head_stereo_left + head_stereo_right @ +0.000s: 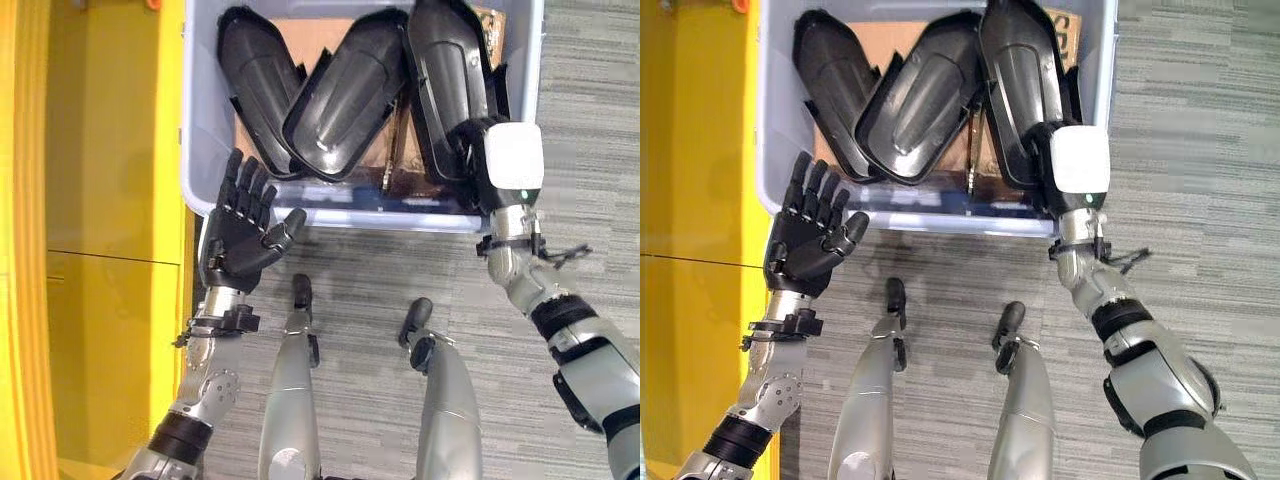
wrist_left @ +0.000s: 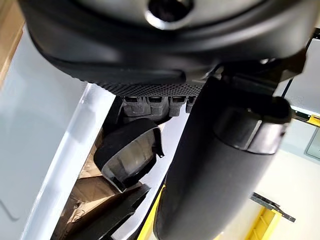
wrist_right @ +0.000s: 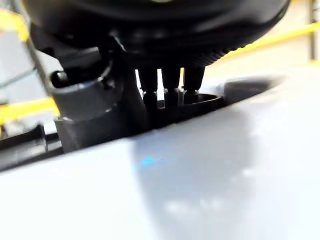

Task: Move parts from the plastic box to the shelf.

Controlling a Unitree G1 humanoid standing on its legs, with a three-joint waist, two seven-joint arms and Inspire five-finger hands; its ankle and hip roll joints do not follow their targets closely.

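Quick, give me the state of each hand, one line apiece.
Left hand: open, fingers spread, holding nothing, at the near rim of the plastic box.
Right hand: reaching into the box at the rightmost black part; grip cannot be told.

We see grey striped carpet [image 1: 580,130] covering the floor; to the left of it stands a yellow cabinet [image 1: 100,200] with a horizontal panel seam.
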